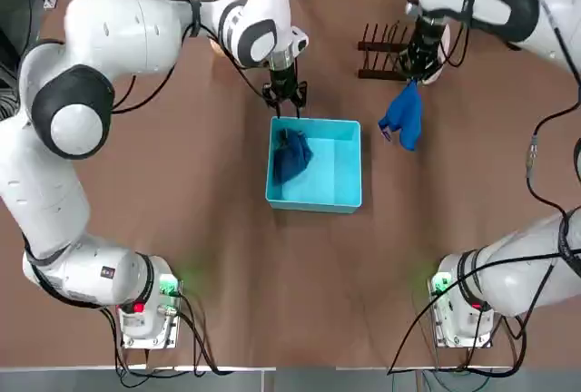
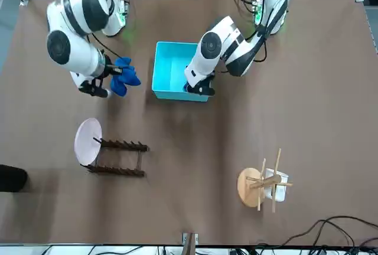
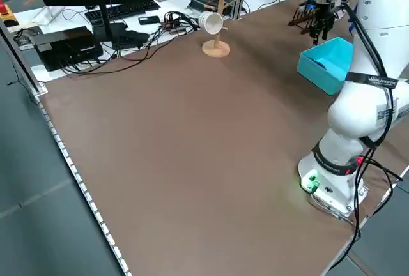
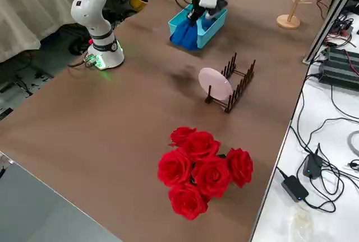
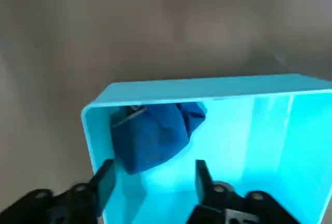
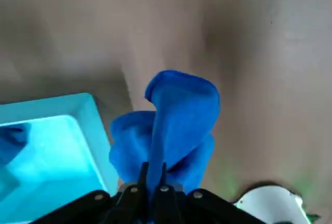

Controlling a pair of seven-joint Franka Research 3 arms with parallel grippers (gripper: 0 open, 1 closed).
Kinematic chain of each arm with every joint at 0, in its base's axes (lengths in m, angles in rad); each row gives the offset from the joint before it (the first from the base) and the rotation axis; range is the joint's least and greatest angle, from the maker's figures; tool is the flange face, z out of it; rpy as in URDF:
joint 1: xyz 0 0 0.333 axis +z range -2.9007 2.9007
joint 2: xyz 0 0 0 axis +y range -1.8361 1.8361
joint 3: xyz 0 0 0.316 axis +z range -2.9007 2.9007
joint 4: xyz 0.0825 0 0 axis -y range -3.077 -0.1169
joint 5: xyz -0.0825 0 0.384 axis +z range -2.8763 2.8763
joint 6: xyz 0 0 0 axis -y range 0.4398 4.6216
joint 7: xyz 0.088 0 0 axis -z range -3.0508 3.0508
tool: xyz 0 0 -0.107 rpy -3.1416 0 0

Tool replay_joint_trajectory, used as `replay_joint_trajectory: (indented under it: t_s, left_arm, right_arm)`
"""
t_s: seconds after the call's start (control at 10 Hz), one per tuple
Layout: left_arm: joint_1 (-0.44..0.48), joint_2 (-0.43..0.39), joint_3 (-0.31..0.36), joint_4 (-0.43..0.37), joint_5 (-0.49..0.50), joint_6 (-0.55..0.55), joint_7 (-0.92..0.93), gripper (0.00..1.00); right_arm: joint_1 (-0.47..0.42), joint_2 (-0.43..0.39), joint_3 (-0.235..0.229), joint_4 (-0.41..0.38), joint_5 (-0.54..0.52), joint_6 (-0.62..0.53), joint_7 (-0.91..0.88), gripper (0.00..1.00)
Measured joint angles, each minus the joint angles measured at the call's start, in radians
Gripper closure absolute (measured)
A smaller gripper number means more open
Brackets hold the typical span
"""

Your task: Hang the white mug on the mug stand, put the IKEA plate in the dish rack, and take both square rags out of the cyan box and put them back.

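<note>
The cyan box (image 1: 336, 174) stands mid-table. One dark blue square rag (image 1: 290, 156) lies crumpled in its far-left corner. My left gripper (image 1: 285, 97) hovers over that corner, open with nothing between its fingers (image 5: 104, 182). My right gripper (image 1: 419, 70) is shut on the second rag (image 1: 404, 118), which dangles above the table to the right of the box, near the dish rack (image 2: 121, 157). The IKEA plate (image 2: 88, 141) stands upright in the rack's end slot. The white mug (image 2: 276, 185) hangs on a peg of the mug stand (image 2: 247, 187) at the far left.
A bunch of red roses (image 4: 205, 169) stands in a black vase on the table at the far right, beyond the rack. Cables, a monitor and boxes crowd the bench past the table's far edge (image 3: 128, 27).
</note>
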Motion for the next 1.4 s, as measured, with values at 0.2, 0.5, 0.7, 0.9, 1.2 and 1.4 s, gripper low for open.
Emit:
replay_joint_trajectory:
  t_s: [0.2,0.5,0.7,0.9,1.2,1.4]
  left_arm:
    - [0.007,-0.089,0.055,0.01,0.004,-0.018,0.02,0.0]
    - [0.013,-0.234,0.231,0.058,0.004,-0.088,0.13,0.0]
    - [0.014,-0.261,0.35,0.168,0.004,-0.259,0.259,0.0]
    - [0.017,-0.268,0.473,0.291,0.004,-0.41,0.374,0.0]
    - [0.023,-0.34,0.64,0.351,-0.036,-0.486,0.571,0.0]
    - [0.023,-0.398,0.723,0.352,-0.078,-0.556,0.682,0.0]
  right_arm:
    - [-0.004,0.011,0.006,-0.126,-0.023,0.17,-0.031,0.95]
    - [-0.172,0.023,0.003,-0.201,-0.037,0.284,-0.303,0.95]
    - [-0.357,0.048,-0.002,-0.219,-0.038,0.32,-0.55,0.95]
    - [-0.538,0.091,-0.003,-0.223,-0.039,0.361,-0.803,0.95]
    - [-0.694,0.174,-0.001,-0.225,-0.037,0.437,-1.013,0.94]
    - [-0.646,0.21,0.022,-0.229,0.015,0.494,-1.01,0.93]
